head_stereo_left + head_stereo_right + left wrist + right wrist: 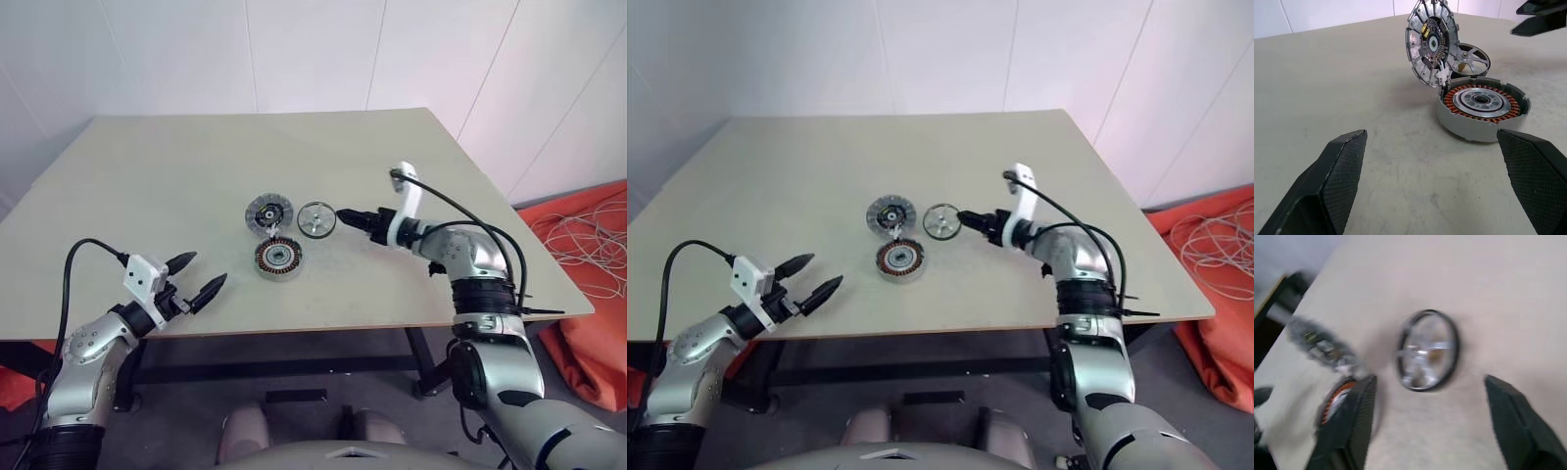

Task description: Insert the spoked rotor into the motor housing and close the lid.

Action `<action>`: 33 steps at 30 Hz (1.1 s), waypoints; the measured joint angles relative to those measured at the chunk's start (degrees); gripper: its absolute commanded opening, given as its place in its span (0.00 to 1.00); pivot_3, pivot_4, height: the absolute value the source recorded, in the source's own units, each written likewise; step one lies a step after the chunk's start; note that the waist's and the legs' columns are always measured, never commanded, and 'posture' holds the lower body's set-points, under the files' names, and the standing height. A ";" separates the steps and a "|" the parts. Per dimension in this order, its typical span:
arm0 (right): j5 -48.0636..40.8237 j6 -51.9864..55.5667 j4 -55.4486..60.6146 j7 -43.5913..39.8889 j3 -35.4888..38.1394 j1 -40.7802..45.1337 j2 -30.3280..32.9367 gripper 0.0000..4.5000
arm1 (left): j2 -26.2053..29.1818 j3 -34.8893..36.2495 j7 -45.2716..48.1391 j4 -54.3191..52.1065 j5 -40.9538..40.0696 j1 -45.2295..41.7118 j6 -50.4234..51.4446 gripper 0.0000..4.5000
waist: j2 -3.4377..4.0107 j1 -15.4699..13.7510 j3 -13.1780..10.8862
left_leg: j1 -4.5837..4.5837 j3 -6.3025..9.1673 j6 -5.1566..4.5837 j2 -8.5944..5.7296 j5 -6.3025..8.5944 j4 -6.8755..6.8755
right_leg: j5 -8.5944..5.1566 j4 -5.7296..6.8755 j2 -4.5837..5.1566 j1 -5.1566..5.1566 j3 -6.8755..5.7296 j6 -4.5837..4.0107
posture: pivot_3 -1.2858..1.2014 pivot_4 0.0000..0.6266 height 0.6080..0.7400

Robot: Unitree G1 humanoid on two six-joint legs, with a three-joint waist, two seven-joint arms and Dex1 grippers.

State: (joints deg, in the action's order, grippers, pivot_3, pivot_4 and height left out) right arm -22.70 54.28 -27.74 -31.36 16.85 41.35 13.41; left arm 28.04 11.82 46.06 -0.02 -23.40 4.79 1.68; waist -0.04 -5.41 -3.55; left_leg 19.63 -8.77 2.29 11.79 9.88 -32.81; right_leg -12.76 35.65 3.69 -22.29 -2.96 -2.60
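Observation:
The motor housing [278,258] sits on the table with its copper windings facing up. Its lid [269,212] stands tilted open just behind it, joined at the rim [1431,44]. The spoked rotor [316,219] lies on the table to the right of the lid, outside the housing [1481,105]. My right gripper [345,215] is open just right of the rotor [1426,350], fingers wide and holding nothing. My left gripper [208,269] is open and empty near the front edge, left of the housing and pointing at it.
The beige table [176,176] has bare room on all sides of the three parts. Its front edge [323,331] runs close below the housing. Orange cloth with white cables [588,245] lies on the floor to the right.

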 measured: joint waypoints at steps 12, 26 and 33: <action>-2.14 -5.82 -21.17 4.24 5.34 8.66 -4.55 0.99 | 0.00 -0.03 0.00 0.70 0.02 -0.90 -0.04 1.00 | 0.08 -0.27 -0.01 | 0.42 -0.31 0.00 0.08 0.00 0.00 | 0.27 0.03 -0.14 -0.42 -0.03 -0.49 | 0.52 0.00 1.00; -2.66 -12.18 -29.94 4.54 7.15 11.17 -6.01 0.69 | 0.00 -0.03 -0.10 0.68 0.02 -0.55 -0.04 1.00 | 0.08 -0.08 -0.01 | 0.33 -0.32 0.09 0.12 -0.05 -0.16 | 0.14 0.08 -0.30 -0.37 -0.03 -0.25 | 0.52 0.00 1.00; -2.65 -11.44 -30.02 3.19 6.23 11.23 -7.60 0.12 | 0.01 -0.03 -0.08 0.69 0.02 -0.72 -0.04 1.00 | 0.09 -0.17 -0.02 | 0.45 -0.32 0.07 0.13 -0.04 -0.13 | 0.34 0.06 -0.32 -0.46 -0.03 -0.60 | 0.52 0.00 1.00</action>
State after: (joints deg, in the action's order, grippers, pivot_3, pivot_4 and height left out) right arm -25.35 42.84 -57.77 -28.17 23.09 52.58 5.80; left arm 28.05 11.79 45.98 0.67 -23.37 4.07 1.64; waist 0.05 -5.57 -3.56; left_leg 20.08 -9.09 2.36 11.92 9.84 -32.94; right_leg -12.42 35.71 3.37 -22.76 -3.00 -3.20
